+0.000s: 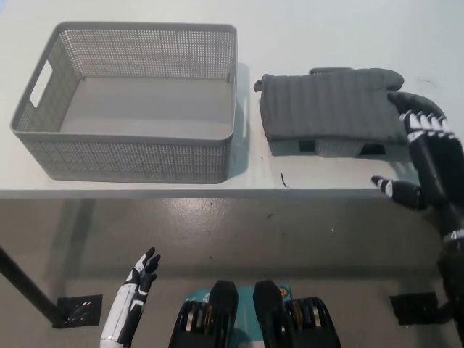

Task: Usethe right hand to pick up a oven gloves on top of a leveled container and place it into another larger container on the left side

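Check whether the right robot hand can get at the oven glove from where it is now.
Probably yes: the right robot hand is open with its fingers over the oven glove's right end, and nothing lies between them.

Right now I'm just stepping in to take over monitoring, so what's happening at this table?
The robot's black right hand is open and reaching over the right end of the grey oven glove, which lies flat on a low container that it mostly hides. The glove is not gripped or lifted yet. The larger mesh basket to the left holds nothing. The white left hand rests low, below the table's edge.
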### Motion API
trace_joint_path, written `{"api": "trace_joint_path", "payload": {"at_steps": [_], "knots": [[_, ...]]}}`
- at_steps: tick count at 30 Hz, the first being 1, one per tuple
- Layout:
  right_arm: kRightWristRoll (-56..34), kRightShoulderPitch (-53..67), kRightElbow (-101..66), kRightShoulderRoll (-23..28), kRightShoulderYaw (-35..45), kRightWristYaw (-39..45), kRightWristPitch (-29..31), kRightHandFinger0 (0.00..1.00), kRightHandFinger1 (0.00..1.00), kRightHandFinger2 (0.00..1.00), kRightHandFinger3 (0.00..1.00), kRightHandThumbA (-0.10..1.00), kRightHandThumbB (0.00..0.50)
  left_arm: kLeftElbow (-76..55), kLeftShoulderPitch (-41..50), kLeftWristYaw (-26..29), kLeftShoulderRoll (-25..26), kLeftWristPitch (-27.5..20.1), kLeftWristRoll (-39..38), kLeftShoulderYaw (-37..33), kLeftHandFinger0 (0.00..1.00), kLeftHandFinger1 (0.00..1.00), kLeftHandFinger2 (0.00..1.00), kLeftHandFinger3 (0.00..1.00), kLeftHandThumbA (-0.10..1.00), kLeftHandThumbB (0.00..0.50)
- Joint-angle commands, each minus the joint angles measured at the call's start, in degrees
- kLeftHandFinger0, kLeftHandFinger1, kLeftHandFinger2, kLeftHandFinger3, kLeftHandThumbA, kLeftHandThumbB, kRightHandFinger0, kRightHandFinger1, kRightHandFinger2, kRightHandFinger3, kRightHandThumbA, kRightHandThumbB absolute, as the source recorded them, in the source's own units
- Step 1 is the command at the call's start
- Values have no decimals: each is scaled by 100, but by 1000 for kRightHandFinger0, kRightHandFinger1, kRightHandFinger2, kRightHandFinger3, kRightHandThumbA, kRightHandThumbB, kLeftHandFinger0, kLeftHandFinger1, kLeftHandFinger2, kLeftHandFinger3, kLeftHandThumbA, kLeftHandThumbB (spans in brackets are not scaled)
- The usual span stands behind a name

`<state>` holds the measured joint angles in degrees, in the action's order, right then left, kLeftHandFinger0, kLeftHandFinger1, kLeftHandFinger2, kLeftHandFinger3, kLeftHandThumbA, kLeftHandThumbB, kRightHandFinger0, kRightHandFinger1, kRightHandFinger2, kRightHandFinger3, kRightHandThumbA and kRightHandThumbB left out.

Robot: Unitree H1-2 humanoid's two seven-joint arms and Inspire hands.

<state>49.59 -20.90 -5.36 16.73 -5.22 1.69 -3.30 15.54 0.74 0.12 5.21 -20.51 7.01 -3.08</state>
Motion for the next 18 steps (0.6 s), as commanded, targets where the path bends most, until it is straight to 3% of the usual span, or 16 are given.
{"api": "trace_joint_path", "payload": {"at_steps": [1,8,18], "knots": [[942,-490,-30,240,-46,-164,-527,1000,1000,1000,1000,1000,264,-200,-36,16,69,-636,103,-61,1000,1000,1000,1000,1000,97],[1064,-645,312,265,-188,-158,-653,1000,1000,1000,1000,1000,275,-194,-32,37,57,-636,158,-56,1000,1000,1000,1000,1000,126],[1004,-936,948,95,-380,-350,-792,1000,1000,1000,1000,1000,307,-196,-24,43,58,-642,225,-86,1000,1000,1000,1000,1000,123]]}}
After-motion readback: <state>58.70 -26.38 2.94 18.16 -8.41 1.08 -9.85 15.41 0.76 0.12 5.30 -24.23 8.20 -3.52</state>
